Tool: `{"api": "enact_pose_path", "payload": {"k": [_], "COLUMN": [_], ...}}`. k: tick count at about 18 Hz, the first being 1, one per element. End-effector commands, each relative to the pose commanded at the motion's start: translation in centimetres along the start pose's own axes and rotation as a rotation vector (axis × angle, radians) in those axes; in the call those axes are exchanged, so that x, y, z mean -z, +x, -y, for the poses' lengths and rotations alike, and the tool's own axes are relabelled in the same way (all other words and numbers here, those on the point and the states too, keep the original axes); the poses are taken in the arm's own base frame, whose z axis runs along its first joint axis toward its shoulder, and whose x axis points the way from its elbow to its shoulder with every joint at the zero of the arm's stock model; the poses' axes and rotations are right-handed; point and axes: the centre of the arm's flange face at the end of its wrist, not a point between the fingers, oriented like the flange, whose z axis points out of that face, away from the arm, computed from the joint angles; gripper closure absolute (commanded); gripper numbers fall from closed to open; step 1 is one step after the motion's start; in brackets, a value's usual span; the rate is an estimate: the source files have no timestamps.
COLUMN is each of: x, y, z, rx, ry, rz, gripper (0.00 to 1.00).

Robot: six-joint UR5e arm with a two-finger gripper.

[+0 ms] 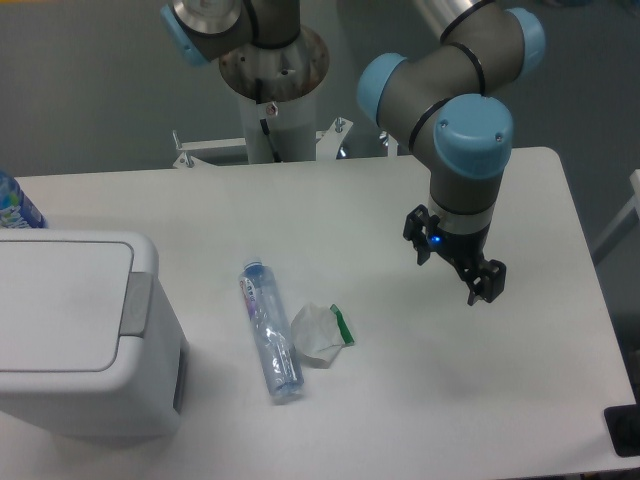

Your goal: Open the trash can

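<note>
The trash can is a large white bin at the left front of the table, with its flat lid down and a grey push-bar strip along the lid's right edge. My gripper hangs over the right half of the table, far to the right of the bin. Its two black fingers stand apart, open, with nothing between them.
A clear plastic bottle lies on the table right of the bin, with a crumpled white and green wrapper beside it. Part of a blue bottle shows behind the bin. A black object sits at the front right table corner.
</note>
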Motion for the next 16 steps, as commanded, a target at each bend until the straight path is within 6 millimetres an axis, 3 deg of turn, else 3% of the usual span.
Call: {"api": "enact_pose_path", "payload": {"k": [8, 13, 16], "x": [-0.7, -1.7, -0.8], "y": [0.7, 2.0, 2.5], "z": [0.7, 3.3, 4.9], "rx": [0.214, 0.317, 0.454], "ry": [0.019, 0.110, 0.178], "rz": [0.027, 0.083, 0.070], "gripper": [0.00, 0.00, 0.00]}}
